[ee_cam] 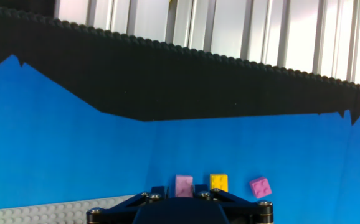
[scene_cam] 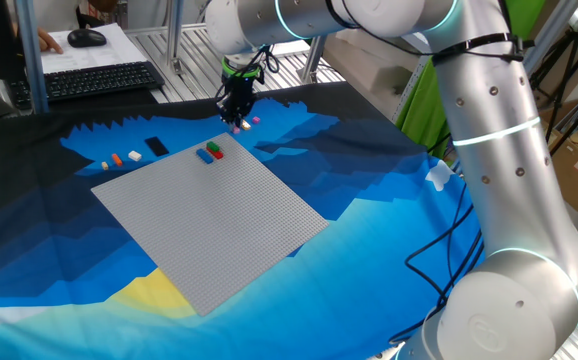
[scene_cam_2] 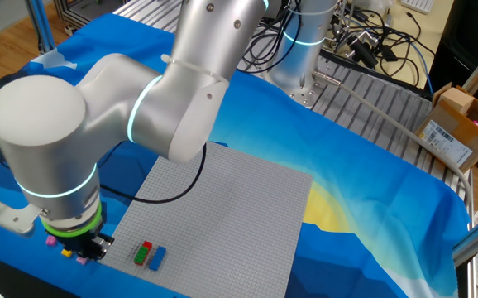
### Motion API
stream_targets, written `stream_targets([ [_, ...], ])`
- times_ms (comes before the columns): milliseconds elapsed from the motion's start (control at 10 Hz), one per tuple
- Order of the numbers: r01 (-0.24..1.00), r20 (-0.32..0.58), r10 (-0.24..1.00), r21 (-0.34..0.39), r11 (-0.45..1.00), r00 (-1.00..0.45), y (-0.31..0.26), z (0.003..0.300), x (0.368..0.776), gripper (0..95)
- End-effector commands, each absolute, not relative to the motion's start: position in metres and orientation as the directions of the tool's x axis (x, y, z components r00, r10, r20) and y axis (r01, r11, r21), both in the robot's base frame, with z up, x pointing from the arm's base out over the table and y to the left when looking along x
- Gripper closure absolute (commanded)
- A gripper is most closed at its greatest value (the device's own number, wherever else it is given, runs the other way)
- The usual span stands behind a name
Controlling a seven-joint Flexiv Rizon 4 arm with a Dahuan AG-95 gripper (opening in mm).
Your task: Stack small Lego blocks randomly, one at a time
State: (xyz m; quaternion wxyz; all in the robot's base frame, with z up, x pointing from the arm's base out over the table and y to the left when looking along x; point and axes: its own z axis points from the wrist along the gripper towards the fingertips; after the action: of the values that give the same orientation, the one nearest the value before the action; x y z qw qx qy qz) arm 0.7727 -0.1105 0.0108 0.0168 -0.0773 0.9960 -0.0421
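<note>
We see a blue and black cloth [scene_cam: 389, 230] on the table, a grey baseplate [scene_cam: 209, 215] on it; our gripper [scene_cam: 236, 122] is down over pink Lego blocks [ee_cam: 184, 185], grip unclear

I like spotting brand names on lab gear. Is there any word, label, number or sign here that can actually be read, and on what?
None can be read.
Cardboard box: a white printed label, too small to read.
Keyboard: key legends too blurred.
Robot arm, Lego blocks, grey baseplate: no lettering visible.
</note>
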Motion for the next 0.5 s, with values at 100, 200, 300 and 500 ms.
stream_targets([
  [100,-0.153,-0.024,-0.156,-0.085,0.985,-0.987,-0.1104,0.0101,0.7752,76.0],
  [200,-0.155,-0.024,-0.157,-0.085,0.984,-0.987,-0.1105,0.0101,0.7753,76.0],
  [300,-0.155,-0.024,-0.157,-0.085,0.984,-0.987,-0.1108,0.01,0.7753,76.0],
  [500,-0.161,-0.025,-0.164,-0.086,0.983,-0.986,-0.1114,0.01,0.7754,76.0],
])
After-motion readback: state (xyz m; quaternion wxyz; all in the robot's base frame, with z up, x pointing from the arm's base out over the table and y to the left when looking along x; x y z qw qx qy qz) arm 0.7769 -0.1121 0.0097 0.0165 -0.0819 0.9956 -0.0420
